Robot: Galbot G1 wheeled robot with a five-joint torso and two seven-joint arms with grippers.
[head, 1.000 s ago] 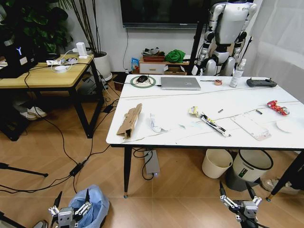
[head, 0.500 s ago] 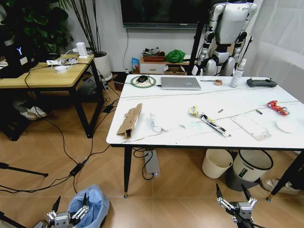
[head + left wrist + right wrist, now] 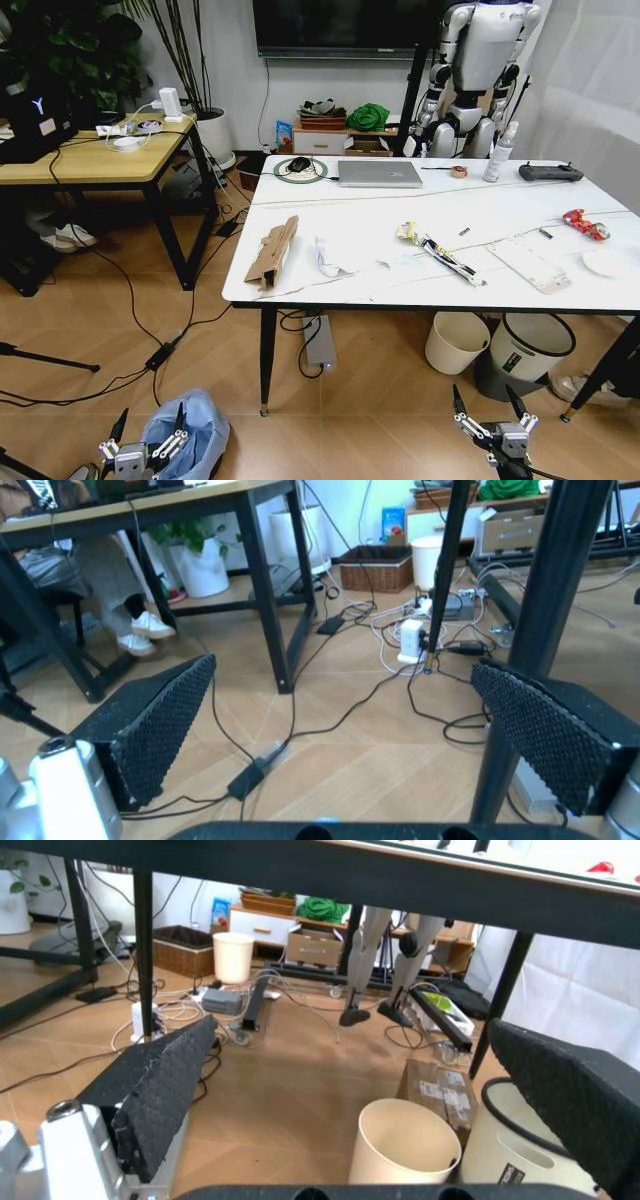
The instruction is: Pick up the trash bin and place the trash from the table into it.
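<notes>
The trash bin (image 3: pixel 190 432) with its puffy blue bag stands on the wooden floor at about 7 o'clock in the head view, and the left claw (image 3: pixel 148 432) hangs just beside its near edge with fingers spread and nothing between them. The right claw (image 3: pixel 489 412) hangs low at 5 o'clock, fingers also spread and empty, near the cream bin (image 3: pixel 456 343) and grey bin (image 3: pixel 524 353) under the tabletop (image 3: pixel 520 215). On the tabletop the trash lies untouched: a cardboard strip (image 3: pixel 273 252) at 9 o'clock, crumpled paper (image 3: pixel 327 258) beside it, wrappers (image 3: pixel 436 252) in the middle, a flat white packet (image 3: pixel 528 266) and a red can (image 3: pixel 584 225) toward 3 o'clock.
</notes>
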